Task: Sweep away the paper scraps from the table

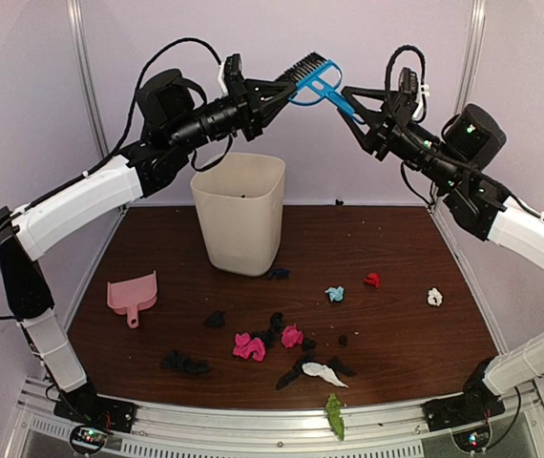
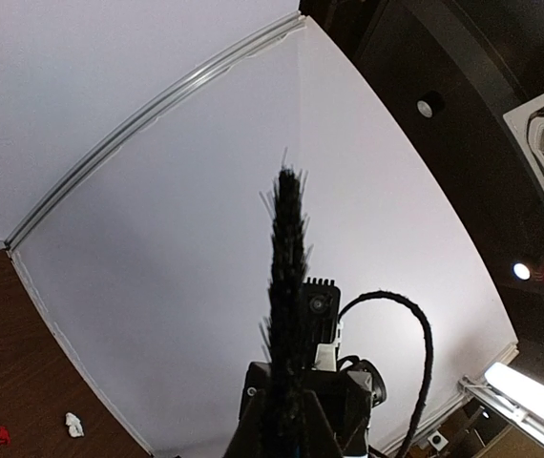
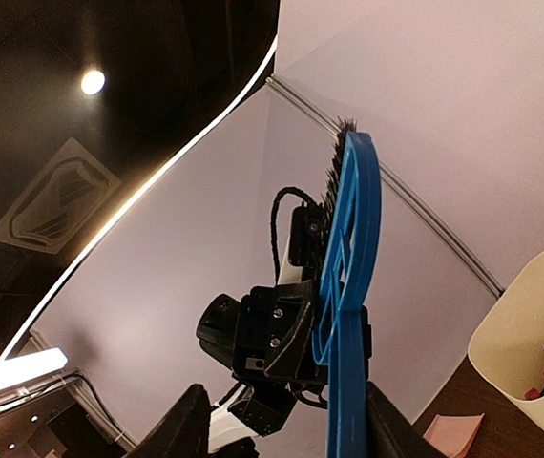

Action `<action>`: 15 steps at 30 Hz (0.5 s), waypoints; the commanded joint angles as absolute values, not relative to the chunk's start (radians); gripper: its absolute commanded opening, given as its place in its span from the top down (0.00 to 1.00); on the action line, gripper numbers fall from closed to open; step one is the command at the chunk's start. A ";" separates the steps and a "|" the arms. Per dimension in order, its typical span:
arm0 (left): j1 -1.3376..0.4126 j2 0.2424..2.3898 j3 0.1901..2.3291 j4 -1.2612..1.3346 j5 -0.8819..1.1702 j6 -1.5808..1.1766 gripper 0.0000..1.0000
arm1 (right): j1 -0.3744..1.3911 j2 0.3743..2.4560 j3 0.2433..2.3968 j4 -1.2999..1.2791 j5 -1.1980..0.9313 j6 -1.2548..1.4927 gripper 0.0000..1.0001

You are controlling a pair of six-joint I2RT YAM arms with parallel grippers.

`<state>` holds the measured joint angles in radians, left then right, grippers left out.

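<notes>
Paper scraps lie across the table [image 1: 396,239]: pink wads [image 1: 249,346], black ones [image 1: 184,363], two white ones [image 1: 324,374], light blue [image 1: 334,293], red [image 1: 372,280], and a green one [image 1: 334,415] on the front rail. Both arms are raised high over the back of the table. My left gripper [image 1: 277,93] is shut on the bristle head of the blue brush [image 1: 315,84]. In the left wrist view the black bristles [image 2: 286,286] rise from between its fingers. My right gripper [image 3: 286,434] straddles the brush's blue handle [image 3: 353,286]. Its fingers [image 3: 181,429] stand apart, and the handle lies near the right one.
A cream waste bin [image 1: 239,215] stands at the back middle of the table, with scraps inside it in the right wrist view [image 3: 530,334]. A pink dustpan [image 1: 132,294] lies at the left. Metal frame posts rise at both back corners.
</notes>
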<state>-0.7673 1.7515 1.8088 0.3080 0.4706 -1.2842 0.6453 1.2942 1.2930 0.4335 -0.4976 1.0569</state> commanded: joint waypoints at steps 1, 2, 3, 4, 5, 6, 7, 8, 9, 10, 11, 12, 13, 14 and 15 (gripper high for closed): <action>-0.776 1.767 1.846 0.312 0.483 -1.245 1.00 | 0.642 1.298 1.332 0.404 -0.492 1.042 0.50; -0.777 1.767 1.845 0.309 0.480 -1.242 1.00 | 0.642 1.299 1.334 0.403 -0.492 1.043 0.51; -0.780 1.768 1.846 0.307 0.480 -1.240 1.00 | 0.642 1.301 1.336 0.402 -0.491 1.045 0.52; -0.781 1.767 1.845 0.307 0.480 -1.237 1.00 | 0.642 1.302 1.338 0.400 -0.490 1.046 0.54; -0.781 1.767 1.847 0.307 0.477 -1.235 1.00 | 0.642 1.303 1.340 0.399 -0.490 1.045 0.55; -0.782 1.768 1.846 0.306 0.477 -1.234 1.00 | 0.643 1.301 1.339 0.400 -0.487 1.045 0.55; -0.781 1.767 1.845 0.306 0.476 -1.232 1.00 | 0.642 1.300 1.339 0.398 -0.483 1.043 0.56; -0.782 1.767 1.846 0.303 0.477 -1.231 1.00 | 0.642 1.299 1.341 0.395 -0.480 1.042 0.57; -0.783 1.768 1.847 0.302 0.476 -1.228 1.00 | 0.642 1.299 1.342 0.389 -0.478 1.041 0.57; -0.784 1.768 1.846 0.300 0.478 -1.225 1.00 | 0.643 1.300 1.345 0.382 -0.474 1.039 0.58; -0.786 1.767 1.846 0.298 0.478 -1.222 1.00 | 0.641 1.299 1.346 0.376 -0.472 1.038 0.58; -0.788 1.767 1.847 0.296 0.480 -1.218 1.00 | 0.642 1.301 1.347 0.374 -0.471 1.038 0.59; -0.790 1.766 1.847 0.294 0.480 -1.214 1.00 | 0.642 1.302 1.347 0.372 -0.469 1.038 0.60; -0.791 1.766 1.847 0.291 0.480 -1.208 1.00 | 0.642 1.303 1.346 0.372 -0.467 1.040 0.60; -0.793 1.764 1.845 0.287 0.480 -1.204 1.00 | 0.642 1.302 1.347 0.370 -0.466 1.039 0.61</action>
<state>-0.7807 1.7599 1.8141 0.2802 0.4709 -1.2438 0.6441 1.3018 1.3109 0.3702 -0.4877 1.0496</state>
